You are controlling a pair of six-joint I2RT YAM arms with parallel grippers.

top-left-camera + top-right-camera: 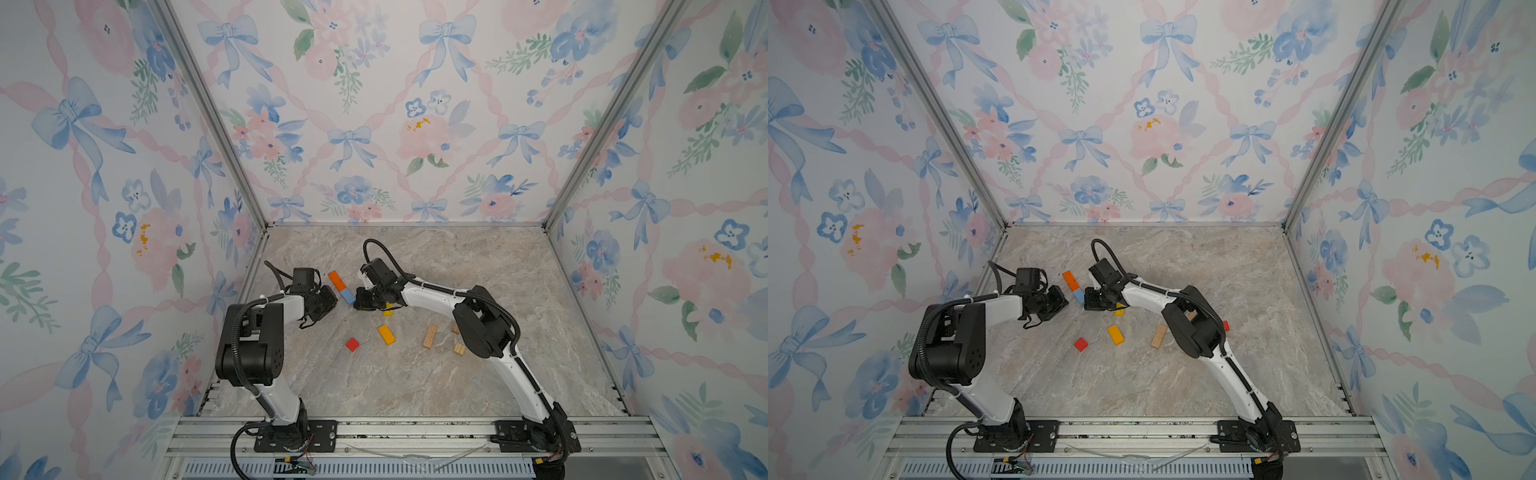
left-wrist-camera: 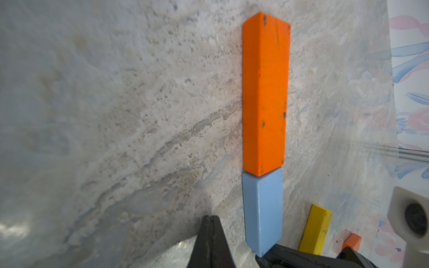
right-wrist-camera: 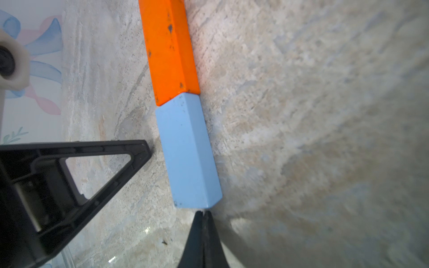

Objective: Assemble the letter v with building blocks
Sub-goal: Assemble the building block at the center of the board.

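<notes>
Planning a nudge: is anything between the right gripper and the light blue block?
Nothing visible. The shut right gripper sits tip-first at the end of the light blue block; the left gripper is beside it.

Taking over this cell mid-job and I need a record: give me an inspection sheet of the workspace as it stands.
Surface: marble-look tabletop.
Job's things: orange block and light blue block end to end in line; yellow block, red block, tan block loose nearer the bases.
Clutter: nothing seen.
Grippers: left gripper shut, empty, beside the light blue block; right gripper shut, empty, at its end.
Cables: black conduit along each arm.
Surroundings: floral walls, aluminium frame.
</notes>
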